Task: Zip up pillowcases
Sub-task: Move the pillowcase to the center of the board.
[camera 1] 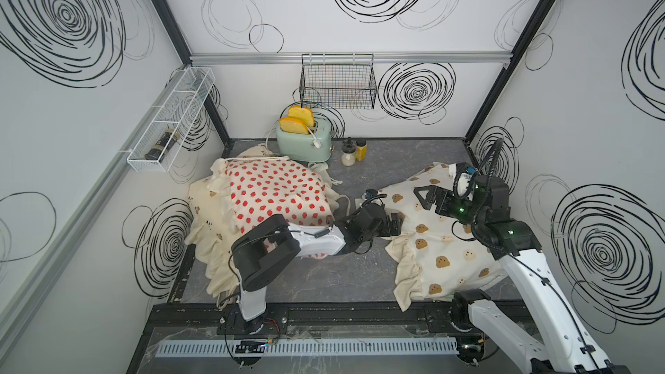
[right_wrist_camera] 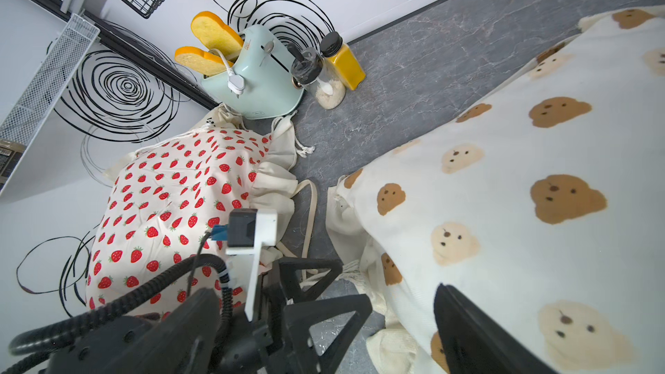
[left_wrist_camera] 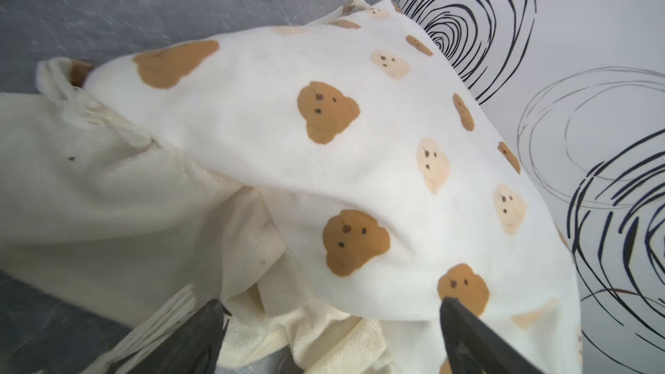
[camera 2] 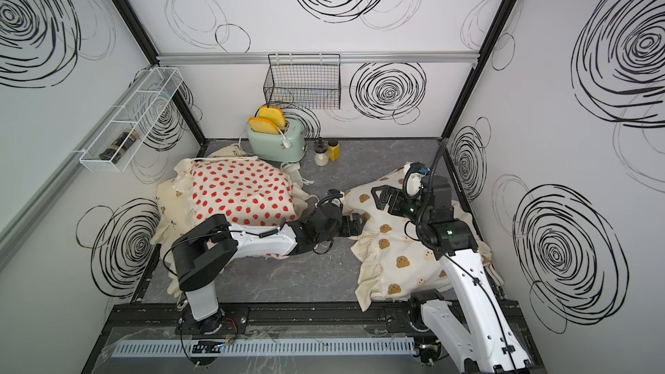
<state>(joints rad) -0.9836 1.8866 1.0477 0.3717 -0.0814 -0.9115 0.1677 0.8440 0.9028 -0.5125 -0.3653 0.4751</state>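
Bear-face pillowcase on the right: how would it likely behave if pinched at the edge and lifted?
Probably floppy: the bear-face pillowcase folds and creases. Its ruffle would likely bunch when pinched. It looks domed, so probably stuffed, bulky yet light.

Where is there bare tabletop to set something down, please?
Bare tabletop lies at the front, between the strawberry pillowcase and the bear-face pillowcase, and at the back, right of the jars. The toaster and cream pillowcase crowd the left.

No legible text. Small mark on the toaster (right_wrist_camera: 266,91) and label on the dark jar (camera 1: 161,145), far left, unreadable.
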